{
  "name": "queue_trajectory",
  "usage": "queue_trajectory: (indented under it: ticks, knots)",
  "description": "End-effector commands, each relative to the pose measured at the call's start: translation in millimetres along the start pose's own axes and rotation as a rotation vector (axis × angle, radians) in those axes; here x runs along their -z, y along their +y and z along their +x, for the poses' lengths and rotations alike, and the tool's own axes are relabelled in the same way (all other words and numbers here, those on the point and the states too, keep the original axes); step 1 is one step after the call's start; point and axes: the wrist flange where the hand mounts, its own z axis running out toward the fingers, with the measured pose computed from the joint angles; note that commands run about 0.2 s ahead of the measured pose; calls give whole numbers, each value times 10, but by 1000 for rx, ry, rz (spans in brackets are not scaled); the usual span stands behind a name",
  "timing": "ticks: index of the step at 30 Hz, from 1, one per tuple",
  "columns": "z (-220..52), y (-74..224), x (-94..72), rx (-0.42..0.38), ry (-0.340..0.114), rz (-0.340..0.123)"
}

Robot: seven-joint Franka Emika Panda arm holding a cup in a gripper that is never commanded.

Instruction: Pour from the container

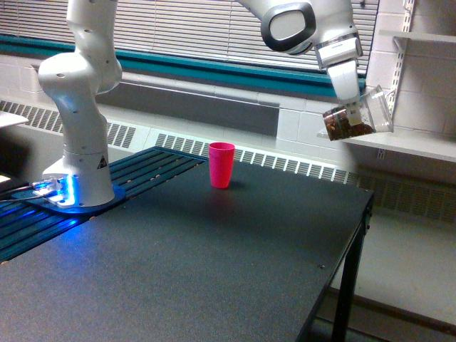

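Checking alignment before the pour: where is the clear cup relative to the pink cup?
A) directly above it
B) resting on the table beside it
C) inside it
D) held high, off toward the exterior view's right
D: the clear cup, tilted with brown granules inside, hangs well right of the pink cup.

A dark table (235, 263) fronts closed window blinds (185, 28) — white block wall (299, 121), shelf (413, 142) at the exterior view's right.

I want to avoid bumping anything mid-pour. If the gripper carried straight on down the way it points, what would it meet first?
The gripper holds the tilted clear cup and points down. Below looks free down to about the table's far right edge or the floor beyond; depth is unclear. The pink cup stands well aside.
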Motion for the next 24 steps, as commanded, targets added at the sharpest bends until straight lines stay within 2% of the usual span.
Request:
queue_trajectory:
  ticks: [1,8,14,21,24]
  knots:
    - [90,-122,515,2,63,59]
    - [70,-213,821,9,101,91]
    - [-17,-339,1243,29,150,140]
    - [-341,-572,1781,92,210,200]
    - [-506,-672,1787,117,205,206]
